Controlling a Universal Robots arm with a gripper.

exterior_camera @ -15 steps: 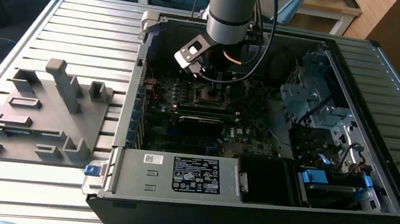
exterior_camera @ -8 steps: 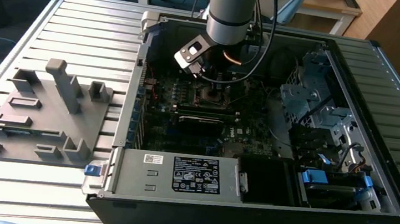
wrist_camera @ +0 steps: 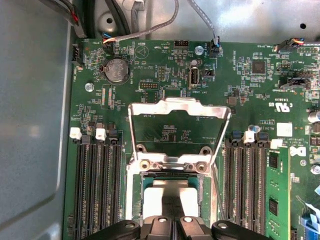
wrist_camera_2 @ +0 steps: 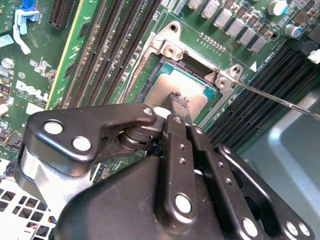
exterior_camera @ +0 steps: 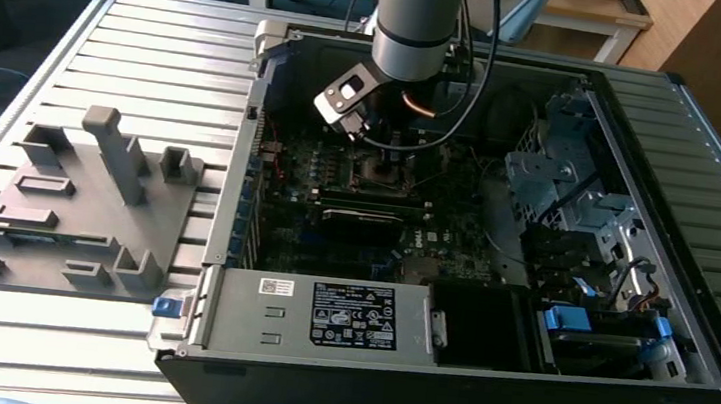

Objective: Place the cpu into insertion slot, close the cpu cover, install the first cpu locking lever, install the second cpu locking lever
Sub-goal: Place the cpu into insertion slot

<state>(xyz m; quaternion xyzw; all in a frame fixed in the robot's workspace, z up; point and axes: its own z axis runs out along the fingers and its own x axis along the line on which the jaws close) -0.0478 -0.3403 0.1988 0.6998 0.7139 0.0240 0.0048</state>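
Exterior view: gripper (exterior_camera: 385,156) over insertion slot (exterior_camera: 383,174), 12 o'clock of board (exterior_camera: 330,229) centre. Labelled power supply (exterior_camera: 356,314) at 6 o'clock, print unreadable.
Second wrist view: fingers (wrist_camera_2: 175,140) pinched together, tips on cpu (wrist_camera_2: 192,95) lying in slot. Step 1 looks near done.
First wrist view: cpu cover (wrist_camera: 179,106) flipped open. Cover and 2 levers not yet done.

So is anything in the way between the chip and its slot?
Nothing visible is. The chip already seems to sit in the slot, right under the pincer. The metal cover is swung open, away from the slot, so it blocks nothing.
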